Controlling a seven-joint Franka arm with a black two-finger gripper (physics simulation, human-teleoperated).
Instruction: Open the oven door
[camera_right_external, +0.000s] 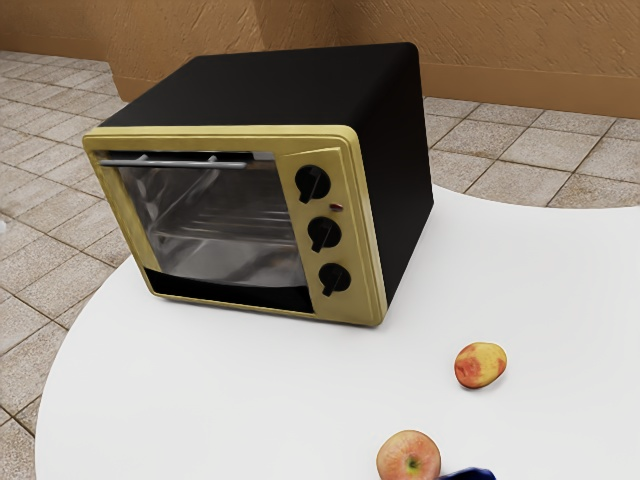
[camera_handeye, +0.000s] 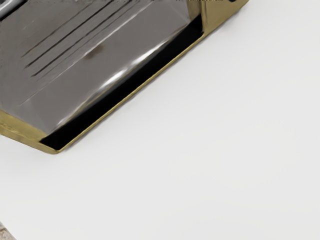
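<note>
A black toaster oven with a gold front frame (camera_right_external: 351, 222) stands on the white table in the exterior view. Its glass door (camera_right_external: 220, 225) looks upright and closed, and a grey bar handle (camera_right_external: 180, 164) runs along the door's top edge. From my hand, the wrist view looks down on the lower part of the door glass (camera_handeye: 95, 65), with a dark strip and the gold frame's lower edge (camera_handeye: 122, 99) below it. Part of the bar handle (camera_handeye: 10, 7) is cut off at that view's corner.
Three black knobs (camera_right_external: 323, 233) are on the oven's front, beside the door. On the white table (camera_right_external: 250, 400) lie a red-yellow fruit (camera_right_external: 481, 365) and an apple (camera_right_external: 409, 458), with a dark blue object (camera_right_external: 468, 474) against the apple. A brown wall (camera_right_external: 520, 50) stands behind the table.
</note>
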